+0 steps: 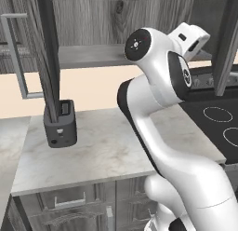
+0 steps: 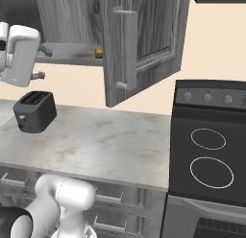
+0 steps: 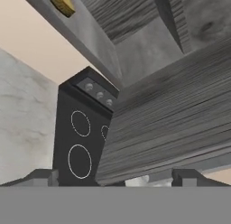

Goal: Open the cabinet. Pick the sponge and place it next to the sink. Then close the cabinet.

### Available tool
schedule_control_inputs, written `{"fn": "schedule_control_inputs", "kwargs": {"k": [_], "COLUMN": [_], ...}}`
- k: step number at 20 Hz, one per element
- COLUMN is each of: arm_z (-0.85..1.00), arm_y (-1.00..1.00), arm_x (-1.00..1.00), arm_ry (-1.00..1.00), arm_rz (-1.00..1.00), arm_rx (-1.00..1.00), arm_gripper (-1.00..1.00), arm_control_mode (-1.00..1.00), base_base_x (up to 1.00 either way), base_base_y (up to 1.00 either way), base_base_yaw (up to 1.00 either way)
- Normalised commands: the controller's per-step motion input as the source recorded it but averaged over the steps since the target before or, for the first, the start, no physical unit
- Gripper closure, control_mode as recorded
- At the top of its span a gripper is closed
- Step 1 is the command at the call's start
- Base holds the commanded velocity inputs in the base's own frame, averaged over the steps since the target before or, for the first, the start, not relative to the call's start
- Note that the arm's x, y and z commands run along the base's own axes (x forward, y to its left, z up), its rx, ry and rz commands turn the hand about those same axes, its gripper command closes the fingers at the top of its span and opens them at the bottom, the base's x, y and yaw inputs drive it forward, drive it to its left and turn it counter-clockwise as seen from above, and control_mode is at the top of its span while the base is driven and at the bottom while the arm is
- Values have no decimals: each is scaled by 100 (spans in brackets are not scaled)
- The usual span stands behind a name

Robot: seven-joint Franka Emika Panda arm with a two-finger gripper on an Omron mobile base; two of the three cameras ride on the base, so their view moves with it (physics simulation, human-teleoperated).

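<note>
The cabinet (image 2: 139, 45) stands open, both doors swung out. Its right door carries a long silver handle (image 2: 126, 50), and its left door (image 1: 49, 53) hangs over the toaster. The sponge (image 2: 98, 53), a small yellow lump, lies on the cabinet's bottom shelf (image 1: 88, 55) near the front edge, beside the right door. In the hand view the sponge (image 3: 63, 2) sits at the top left, far from the fingertips. My gripper (image 2: 42, 63) is open and empty, held in front of the shelf to the left of the sponge. The open gripper (image 3: 116, 178) looks past the right door (image 3: 176, 128).
A black toaster (image 1: 60, 123) stands on the marble counter (image 2: 96, 141) under the left door. A black stove (image 2: 211, 150) with ring burners adjoins the counter on the right. Low cabinets with horizontal handles (image 2: 108, 198) run under the counter.
</note>
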Motion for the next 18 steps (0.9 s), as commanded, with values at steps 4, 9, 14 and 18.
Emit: {"fn": "schedule_control_inputs", "kwargs": {"k": [4,9,14,18], "arm_z": [0,0,0,0], "arm_y": [-7,-5,-15,-27], "arm_x": [7,4,9,8], "arm_ry": [-4,-8,-1,0], "arm_rz": [0,0,0,0], "arm_rx": [0,0,-5,-13], "arm_gripper": [-100,-100,-100,-100], "arm_control_mode": [-100,-100,-100,-100], "base_base_x": [0,0,0,0], "base_base_y": [0,0,0,0], "base_base_yaw": [0,0,0,0]}}
